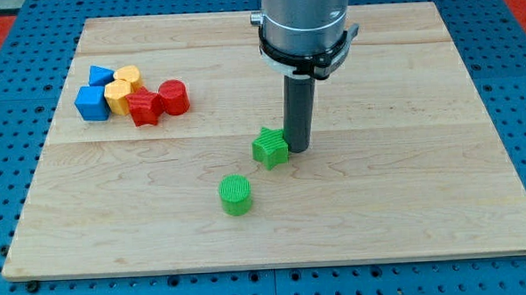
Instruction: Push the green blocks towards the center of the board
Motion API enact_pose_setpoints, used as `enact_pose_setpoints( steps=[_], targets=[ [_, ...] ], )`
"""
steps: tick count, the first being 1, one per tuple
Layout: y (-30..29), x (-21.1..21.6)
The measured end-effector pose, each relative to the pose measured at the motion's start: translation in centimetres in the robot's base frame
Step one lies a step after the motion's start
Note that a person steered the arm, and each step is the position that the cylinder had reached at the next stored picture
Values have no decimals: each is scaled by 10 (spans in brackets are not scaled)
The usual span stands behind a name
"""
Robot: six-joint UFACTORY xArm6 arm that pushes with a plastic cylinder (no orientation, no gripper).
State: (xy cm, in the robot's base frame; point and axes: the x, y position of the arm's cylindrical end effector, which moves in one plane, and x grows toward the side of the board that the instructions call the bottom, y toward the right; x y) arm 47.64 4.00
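Observation:
A green star-shaped block point(269, 147) lies near the middle of the wooden board point(407, 186). A green cylinder point(236, 194) stands below and to its left, apart from it. My tip point(298, 149) is on the board right beside the star's right side, touching or almost touching it. The rod rises from there to the arm's grey body at the view's top.
A cluster sits at the view's upper left: a blue cube point(91, 102), a blue block point(102, 75) behind it, a yellow block point(127, 77), another yellow block point(118, 97), a red star point(143, 107) and a red cylinder point(173, 96). A blue pegboard surrounds the board.

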Motion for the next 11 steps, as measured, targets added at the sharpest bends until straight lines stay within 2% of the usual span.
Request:
enact_pose_setpoints(
  steps=[1, 2, 3, 4, 5, 6, 7, 8, 9, 10, 11],
  targets=[
    [34, 49],
    [4, 40],
    [-3, -13],
    [17, 24],
    [14, 58],
    [-30, 17],
    [-41, -30],
    [-26, -4],
    [-51, 0],
    [-40, -56],
    [-16, -53]
  ],
)
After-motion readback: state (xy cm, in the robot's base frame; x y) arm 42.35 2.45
